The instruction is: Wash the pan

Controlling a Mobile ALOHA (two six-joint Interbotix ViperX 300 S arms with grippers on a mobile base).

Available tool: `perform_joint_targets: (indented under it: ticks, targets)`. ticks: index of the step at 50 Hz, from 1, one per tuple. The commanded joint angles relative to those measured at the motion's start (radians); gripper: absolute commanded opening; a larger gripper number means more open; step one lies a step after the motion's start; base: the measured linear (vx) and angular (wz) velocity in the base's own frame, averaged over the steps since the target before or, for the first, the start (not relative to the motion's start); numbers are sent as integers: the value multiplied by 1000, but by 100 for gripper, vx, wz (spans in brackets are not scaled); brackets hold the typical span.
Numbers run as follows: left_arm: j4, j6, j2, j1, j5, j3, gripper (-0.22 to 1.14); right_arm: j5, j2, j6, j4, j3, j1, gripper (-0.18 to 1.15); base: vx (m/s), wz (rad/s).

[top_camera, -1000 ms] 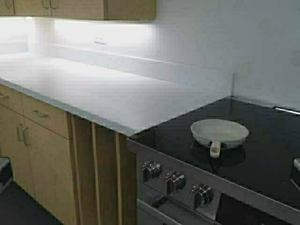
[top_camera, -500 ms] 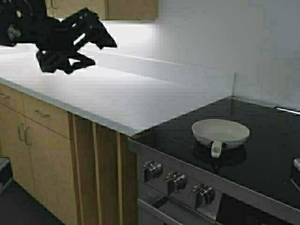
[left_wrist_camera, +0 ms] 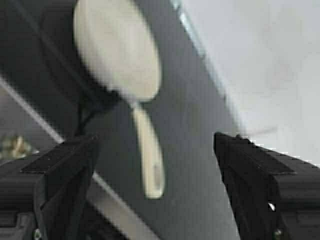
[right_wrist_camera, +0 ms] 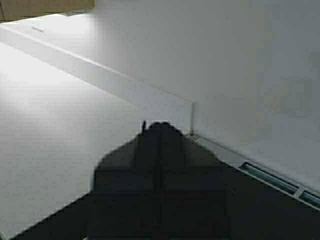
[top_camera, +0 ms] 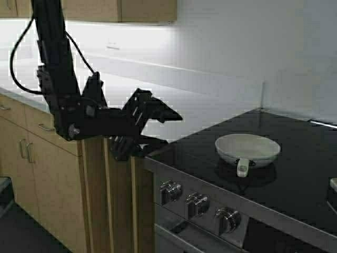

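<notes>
The off-white pan (top_camera: pixel 247 148) sits on the black glass stovetop (top_camera: pixel 295 174), its short pale handle (top_camera: pixel 241 167) pointing toward the stove's front edge. My left gripper (top_camera: pixel 171 130) hangs open over the counter's corner, to the left of the pan and apart from it. In the left wrist view the pan (left_wrist_camera: pixel 117 50) and its handle (left_wrist_camera: pixel 150 160) lie some way ahead, seen between the two spread black fingers (left_wrist_camera: pixel 65 175), and nothing is held. My right gripper (right_wrist_camera: pixel 160 127) shows only in its own wrist view, shut on nothing, pointing level toward the wall.
A white countertop (top_camera: pixel 131 105) runs left of the stove, with a low backsplash (top_camera: pixel 174 74) behind it. Three knobs (top_camera: pixel 197 203) line the stove front. Wooden cabinets (top_camera: pixel 47 158) stand below the counter and more hang above. A pale object (top_camera: pixel 333 183) shows at the right edge.
The left arm was out of view a second ago; it came in at the upper left and swung down and right toward the stove. The pan has stayed where it was.
</notes>
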Motion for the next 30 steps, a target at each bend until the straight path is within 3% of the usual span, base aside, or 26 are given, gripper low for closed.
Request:
perform_joint_targets:
  ticks: [1, 30]
  targets:
    - [3, -52, 69, -49, -9, -91, 100, -2, 6, 0, 0, -12, 0, 7, 0, 0]
    - [5, -250, 222, -95, 83, -341, 100, 2, 6, 0, 0, -11, 2, 7, 0, 0]
